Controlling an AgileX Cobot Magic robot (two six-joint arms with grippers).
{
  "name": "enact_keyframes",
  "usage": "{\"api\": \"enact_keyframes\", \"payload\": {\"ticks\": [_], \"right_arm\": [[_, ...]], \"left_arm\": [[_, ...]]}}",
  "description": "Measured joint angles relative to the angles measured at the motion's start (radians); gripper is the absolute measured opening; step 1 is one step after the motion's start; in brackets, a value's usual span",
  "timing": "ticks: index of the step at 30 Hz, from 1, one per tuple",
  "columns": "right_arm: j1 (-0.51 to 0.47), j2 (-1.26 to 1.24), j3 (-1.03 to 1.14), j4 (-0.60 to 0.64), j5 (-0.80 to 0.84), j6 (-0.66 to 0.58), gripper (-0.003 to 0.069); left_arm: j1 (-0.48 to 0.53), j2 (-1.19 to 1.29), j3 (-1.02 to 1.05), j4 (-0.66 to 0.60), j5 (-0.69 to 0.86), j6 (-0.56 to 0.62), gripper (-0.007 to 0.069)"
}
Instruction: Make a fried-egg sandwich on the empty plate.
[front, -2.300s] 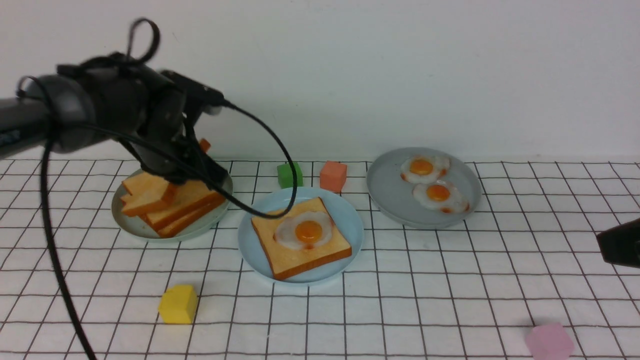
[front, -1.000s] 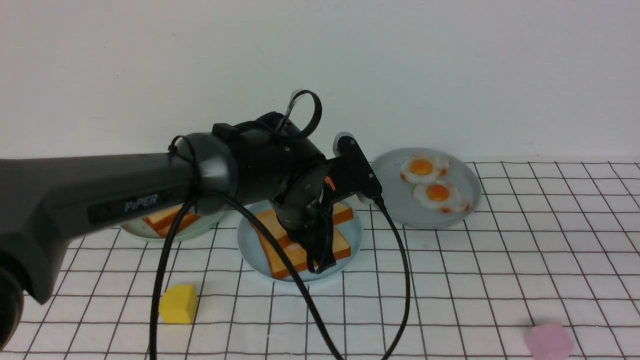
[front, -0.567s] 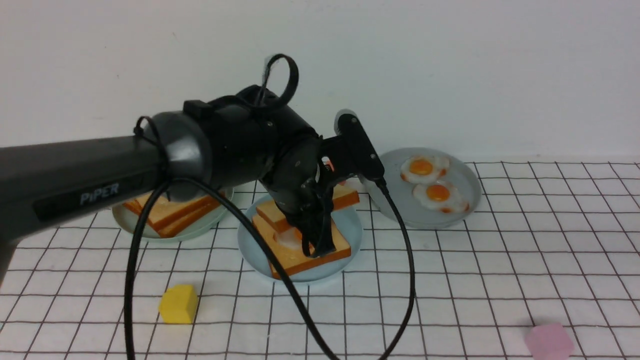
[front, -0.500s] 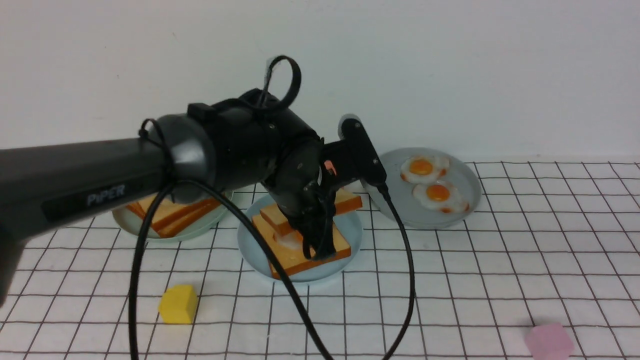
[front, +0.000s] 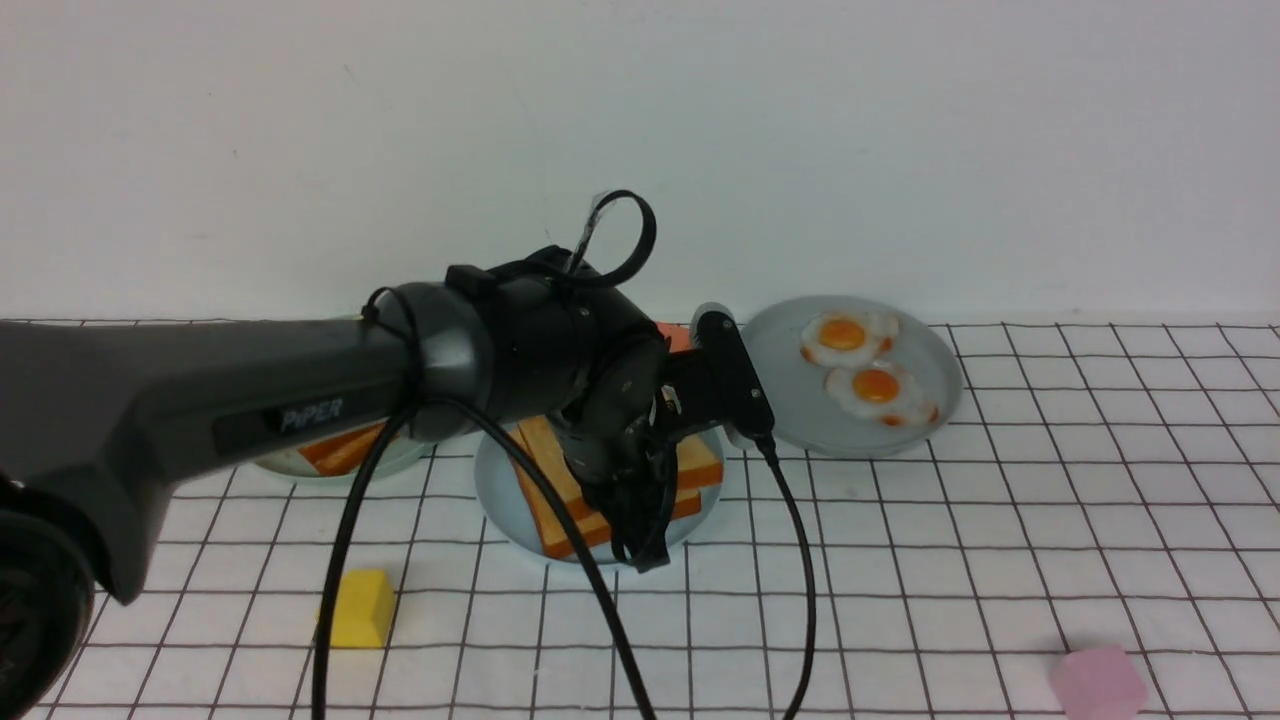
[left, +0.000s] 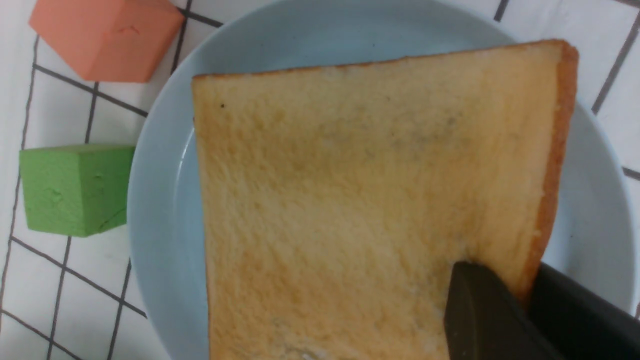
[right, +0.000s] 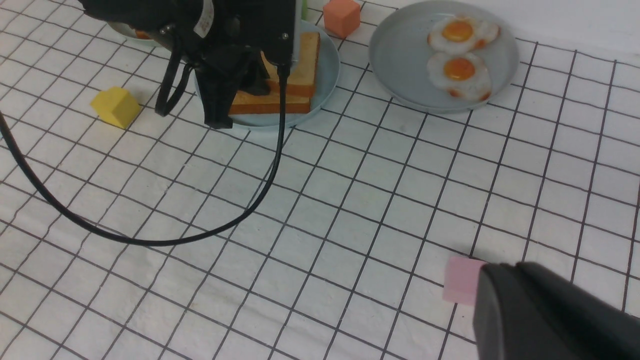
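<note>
My left gripper (left: 520, 285) is shut on the edge of a golden toast slice (left: 360, 190). It holds the slice low over the sky-blue plate (front: 497, 492), nearly flat. In the front view this top slice (front: 700, 462) lies over a second toast slice (front: 560, 525) on the plate, shifted a little toward the back right. The fried egg is hidden between them. The plate rim also shows in the left wrist view (left: 165, 200). My right gripper (right: 503, 265) is shut and empty, well above the cloth near a pink block (right: 462, 280). It is out of the front view.
A grey-green plate (front: 790, 400) at the back right holds two smaller eggs (front: 878, 387). Another plate with toast slices (front: 340, 450) is mostly hidden behind my left arm. An orange block (left: 107, 37) and a green block (left: 75, 187) lie behind the blue plate, a yellow block (front: 355, 608) in front. A black cable (front: 790, 560) hangs from my left wrist.
My left gripper carried a toast slice from the left plate to the blue plate and has lowered it over the egg, which no longer shows. The right gripper has left the front view.
</note>
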Motion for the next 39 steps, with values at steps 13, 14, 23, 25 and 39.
{"api": "enact_keyframes", "payload": {"ticks": [13, 14, 23, 25, 39], "right_arm": [[0.000, 0.000, 0.000, -0.004, 0.002, 0.000, 0.0046], [0.000, 0.000, 0.000, -0.004, 0.002, 0.000, 0.0048], [0.000, 0.000, 0.000, -0.004, 0.002, 0.009, 0.0056], [0.000, -0.001, 0.000, -0.005, 0.019, 0.026, 0.0057], [0.000, -0.195, 0.000, -0.171, 0.125, 0.202, 0.0006]], "left_arm": [[0.000, -0.064, 0.000, -0.054, 0.139, -0.058, 0.0379], [0.000, -0.077, 0.000, -0.060, 0.164, -0.084, 0.0384], [-0.059, -0.340, 0.000, -0.074, 0.228, -0.415, 0.0124], [-0.088, -0.497, 0.015, -0.089, 0.214, -0.504, -0.0008], [-0.140, -1.463, 0.867, -0.207, -0.276, -0.593, -0.0013]]}}
